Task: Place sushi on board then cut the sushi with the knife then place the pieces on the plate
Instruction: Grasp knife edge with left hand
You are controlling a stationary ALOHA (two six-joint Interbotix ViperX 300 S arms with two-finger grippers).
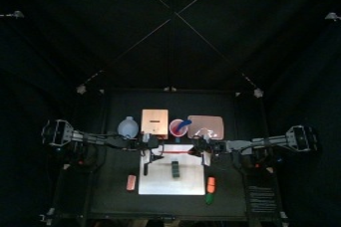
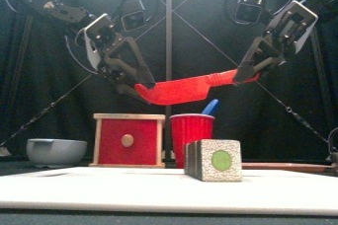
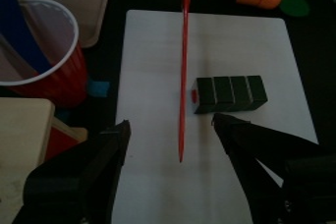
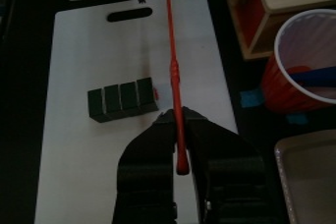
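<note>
While the right gripper (image 4: 178, 128) pinches one end of the thin red toy knife (image 2: 189, 85), the left gripper (image 3: 172, 126) gapes wide around the other, above the blocky dark green sushi roll (image 3: 231, 92) on the flat white cutting board (image 3: 262, 41).

blue toy knife (image 2: 209, 107): only its tip shows above the red plastic cup (image 2: 192, 138) | flat pink tray (image 4: 309, 174): cut off by right wrist view's corner | red toy knife (image 2: 185, 87): handle end covered by right gripper (image 2: 246, 71) in front view | dark green toy sushi roll (image 2: 216, 160): too small to tell in top view
</note>
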